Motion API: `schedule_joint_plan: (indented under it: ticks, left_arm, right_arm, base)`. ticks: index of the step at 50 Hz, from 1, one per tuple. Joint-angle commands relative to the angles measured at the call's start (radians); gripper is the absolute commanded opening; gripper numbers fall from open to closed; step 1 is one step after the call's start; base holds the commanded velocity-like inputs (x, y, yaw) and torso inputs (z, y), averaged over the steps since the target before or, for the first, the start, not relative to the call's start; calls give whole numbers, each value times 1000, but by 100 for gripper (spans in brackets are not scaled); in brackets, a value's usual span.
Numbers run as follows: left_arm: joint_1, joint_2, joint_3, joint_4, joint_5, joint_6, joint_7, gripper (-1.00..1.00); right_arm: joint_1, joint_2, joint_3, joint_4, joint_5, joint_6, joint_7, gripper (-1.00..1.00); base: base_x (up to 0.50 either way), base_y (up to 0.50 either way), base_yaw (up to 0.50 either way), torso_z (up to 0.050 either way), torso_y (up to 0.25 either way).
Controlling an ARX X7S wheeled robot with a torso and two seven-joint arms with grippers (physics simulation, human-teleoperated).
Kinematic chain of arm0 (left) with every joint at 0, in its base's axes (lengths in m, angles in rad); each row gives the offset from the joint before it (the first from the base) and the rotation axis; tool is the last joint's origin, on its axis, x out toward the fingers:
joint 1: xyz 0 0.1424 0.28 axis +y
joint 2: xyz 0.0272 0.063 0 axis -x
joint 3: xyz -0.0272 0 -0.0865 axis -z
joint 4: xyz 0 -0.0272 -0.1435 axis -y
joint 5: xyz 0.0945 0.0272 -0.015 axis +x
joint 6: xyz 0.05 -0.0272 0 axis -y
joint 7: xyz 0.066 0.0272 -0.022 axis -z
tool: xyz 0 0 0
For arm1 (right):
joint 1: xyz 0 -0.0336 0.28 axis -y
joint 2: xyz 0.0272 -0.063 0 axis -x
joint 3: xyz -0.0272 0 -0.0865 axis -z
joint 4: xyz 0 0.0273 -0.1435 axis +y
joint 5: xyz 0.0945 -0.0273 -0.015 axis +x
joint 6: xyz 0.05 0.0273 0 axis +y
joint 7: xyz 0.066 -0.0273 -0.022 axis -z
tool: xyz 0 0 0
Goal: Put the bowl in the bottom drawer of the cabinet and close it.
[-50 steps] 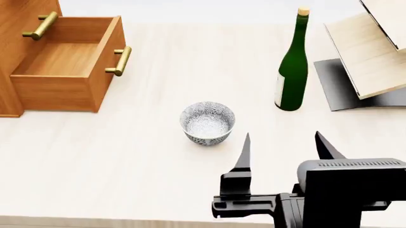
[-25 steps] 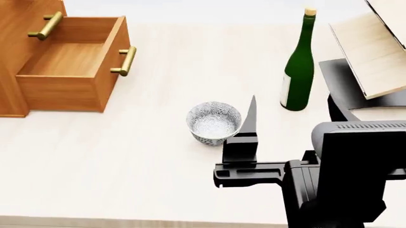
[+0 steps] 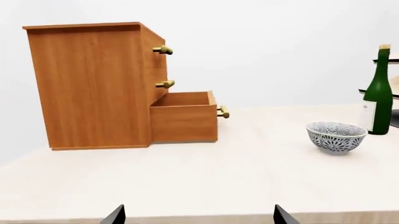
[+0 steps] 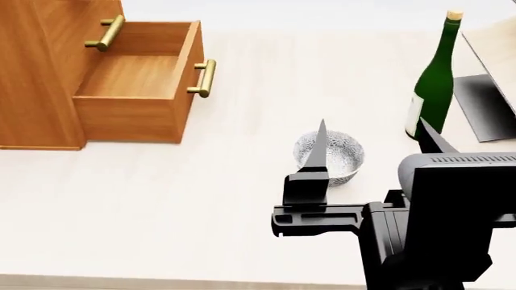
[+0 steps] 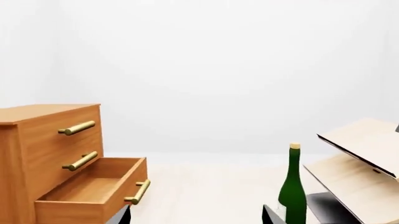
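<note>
I am holding my right pincer [image 4: 371, 142] wide open above the pale wooden surface [image 4: 161, 199], gripping nothing, one finger overlapping the small floral white bowl [image 4: 339, 158]. Bare surface is stretching toward the orange-brown cabinet's [image 4: 36, 84] open bottom drawer [image 4: 137, 90].

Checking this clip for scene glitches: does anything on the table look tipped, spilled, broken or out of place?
Nothing stands out. The bowl sits upright and empty on the table, the green bottle stands upright, and the cabinet has only its bottom drawer pulled out, empty inside. The right tool is open near the bowl.
</note>
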Motion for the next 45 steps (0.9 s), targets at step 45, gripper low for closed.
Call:
schedule_joint_plan:
  ticks: [45]
  left_arm:
    - [-4, -33, 28, 2, -11, 1, -40, 100]
  right_arm:
    - [-33, 12, 2, 24, 62, -42, 46, 100]
  base:
    - [0, 464, 0, 0, 0]
